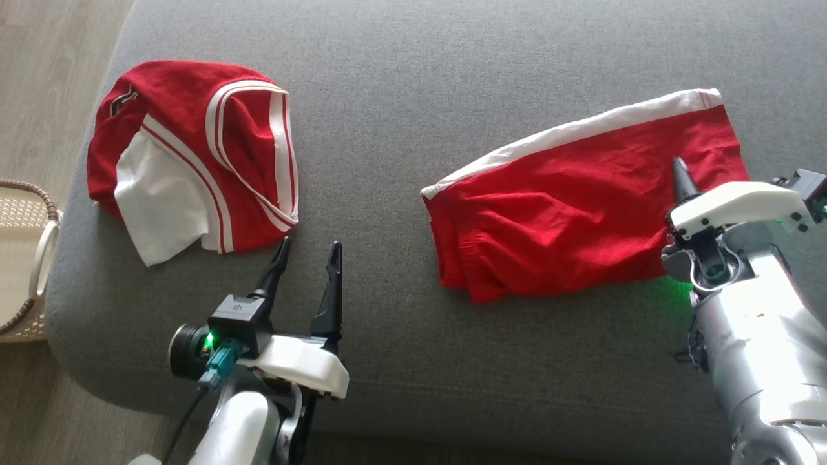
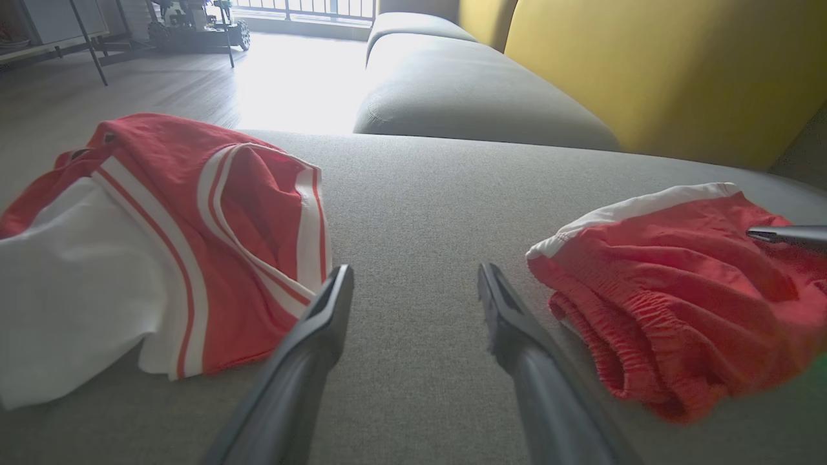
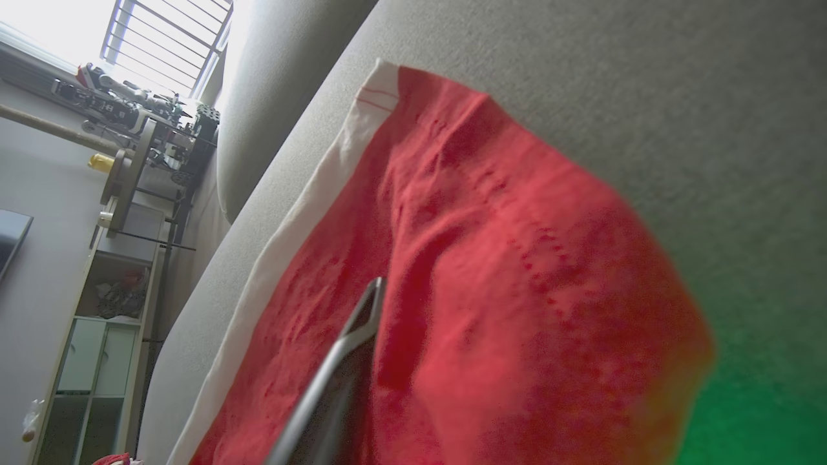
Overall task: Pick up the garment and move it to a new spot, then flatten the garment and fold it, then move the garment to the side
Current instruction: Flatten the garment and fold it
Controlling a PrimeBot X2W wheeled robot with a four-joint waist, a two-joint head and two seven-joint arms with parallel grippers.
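Two red garments lay on the cushion (image 1: 400,77): a jersey (image 1: 187,148) at ten o'clock and the shorts (image 1: 581,206) at three, seemingly folded. The left gripper (image 1: 309,245), at seven, stood wide open and empty. The right gripper (image 1: 681,175) had one finger atop the shorts' three-o'clock edge; whether it pinched cloth could not be told. The step was probably gripping for the move aside, which called for a firm pinch through all layers.

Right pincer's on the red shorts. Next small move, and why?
Probably close the right pincer on the red shorts: one finger lies atop the fabric, a fold seems to hide the other, and the shorts rest on the cushion, not yet lifted.
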